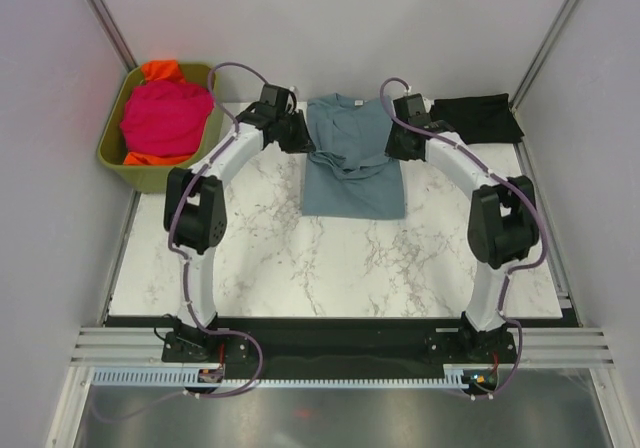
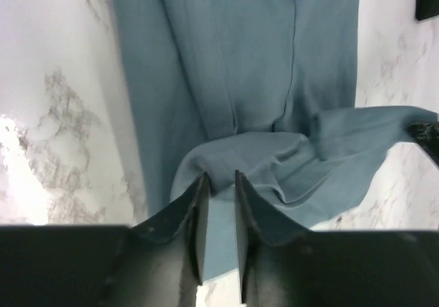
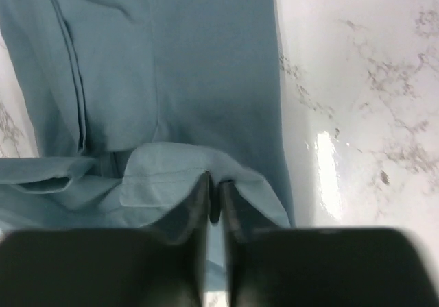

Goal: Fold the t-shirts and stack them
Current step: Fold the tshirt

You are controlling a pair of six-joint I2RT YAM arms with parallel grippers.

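Blue-grey t-shirt (image 1: 352,168), sleeves folded inward, bunched at tips of left pincer (image 2: 219,178) (jaws narrowly parted) and right pincer (image 3: 215,182) (nearly closed, grip not determinable); folds liable to be dragged askew if cloth is snagged on withdrawal.

No text, label, brand, number or sign can be read in any view. Small coloured bits on the white rail (image 1: 330,376) at six o'clock of the bench might bear markings, but they are too small to tell.
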